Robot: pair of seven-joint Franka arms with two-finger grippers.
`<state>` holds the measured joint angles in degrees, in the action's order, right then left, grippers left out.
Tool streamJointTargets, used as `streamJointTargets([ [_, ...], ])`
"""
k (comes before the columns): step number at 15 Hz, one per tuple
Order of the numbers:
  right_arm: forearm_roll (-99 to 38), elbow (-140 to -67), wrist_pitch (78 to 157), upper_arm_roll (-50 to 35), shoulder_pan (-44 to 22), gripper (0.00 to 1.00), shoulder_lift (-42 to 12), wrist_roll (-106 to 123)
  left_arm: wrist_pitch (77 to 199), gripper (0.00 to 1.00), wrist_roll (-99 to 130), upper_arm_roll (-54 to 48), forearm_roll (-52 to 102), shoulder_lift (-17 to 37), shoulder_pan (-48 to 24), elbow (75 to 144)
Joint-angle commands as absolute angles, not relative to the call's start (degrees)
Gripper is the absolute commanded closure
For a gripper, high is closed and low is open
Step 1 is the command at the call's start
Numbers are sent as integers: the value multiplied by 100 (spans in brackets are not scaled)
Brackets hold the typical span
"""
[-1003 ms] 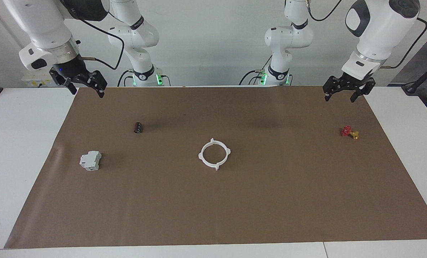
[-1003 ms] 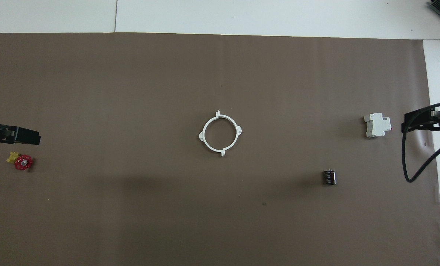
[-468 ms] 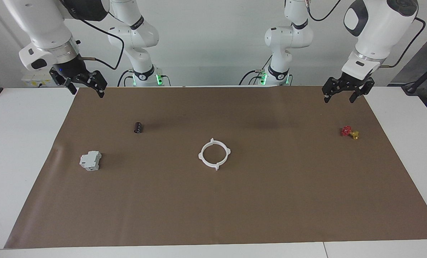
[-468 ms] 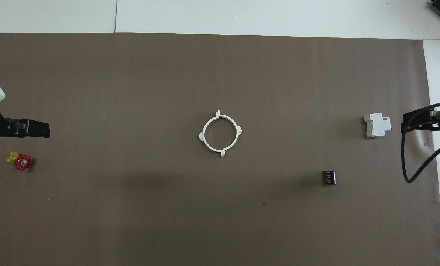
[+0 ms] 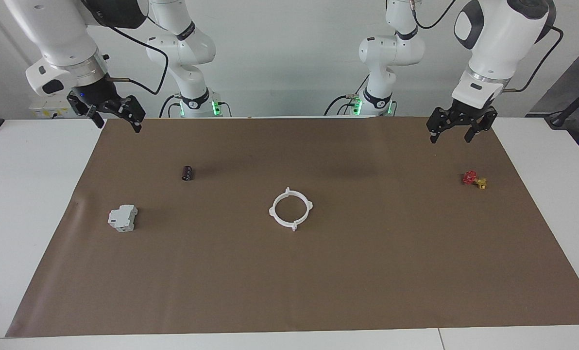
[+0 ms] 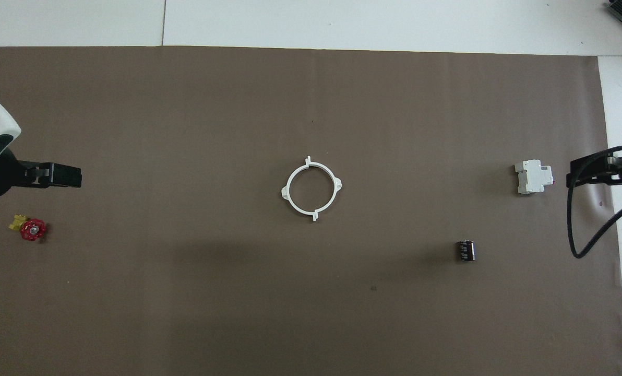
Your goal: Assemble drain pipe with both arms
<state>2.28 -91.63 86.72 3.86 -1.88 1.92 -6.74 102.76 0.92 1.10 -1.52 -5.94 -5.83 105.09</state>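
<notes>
- The drain pipe lies mid-mat on the table.
- The boxy block sits toward the right arm's end.
- The small cylinder lies nearer the robots than the block.
- The valve piece sits toward the left arm's end.

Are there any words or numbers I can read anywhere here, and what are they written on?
None can be read.
White boxy block: no readable print shows.
Small dark cylinder: pale marks on its side, too small to read.
Red-and-gold valve: no lettering shows.
White ring: plain.
Arm bases: a round mark on the black band, too small to read.
</notes>
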Motion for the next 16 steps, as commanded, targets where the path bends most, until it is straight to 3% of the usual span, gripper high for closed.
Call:
streamJointTargets([
  [1, 106, -9255, 8815, 369, -167, 0, 255, -800, 10327, 0, 429, 229, -70, -169, -817, 10188],
  [4, 114, -9255, 8807, 378, -141, 0, 255, -747, 9653, 0, 572, 54, -70, 53, -809, 9424],
  [16, 105, -9255, 8842, 378, -141, 0, 255, -738, 9009, 0, -44, 237, -79, -237, -738, 9272],
])
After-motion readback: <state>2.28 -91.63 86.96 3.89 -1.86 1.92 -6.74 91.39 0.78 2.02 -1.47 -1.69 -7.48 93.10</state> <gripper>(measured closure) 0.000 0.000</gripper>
